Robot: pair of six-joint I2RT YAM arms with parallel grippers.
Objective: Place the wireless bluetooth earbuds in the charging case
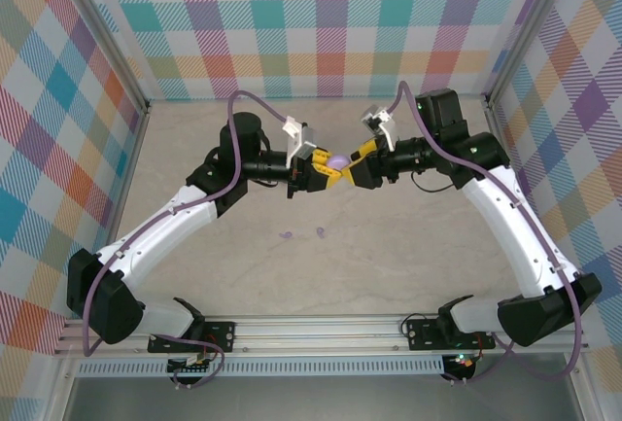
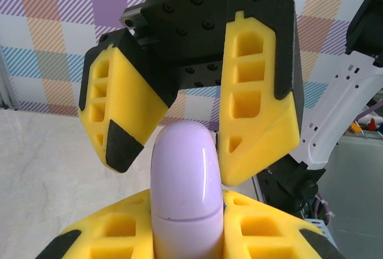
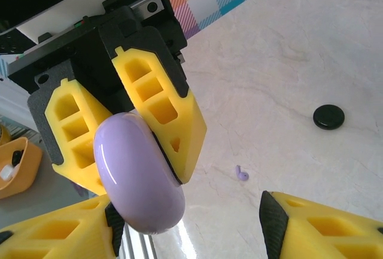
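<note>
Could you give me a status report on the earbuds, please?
Left gripper shut on lilac round plastic charging case, mid-air. Right gripper open around its free end. Two pale lilac stemmed earbuds on table, not inserted.

Two tiny lilac earbuds point(image 1: 289, 235) point(image 1: 321, 232) side by side; lilac case point(image 1: 336, 162) closed, raised, edgewise.

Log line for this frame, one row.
left gripper: shut on lilac case, mid-air | right gripper: open around case | lilac earbuds: two on table | insertion: not started
</note>
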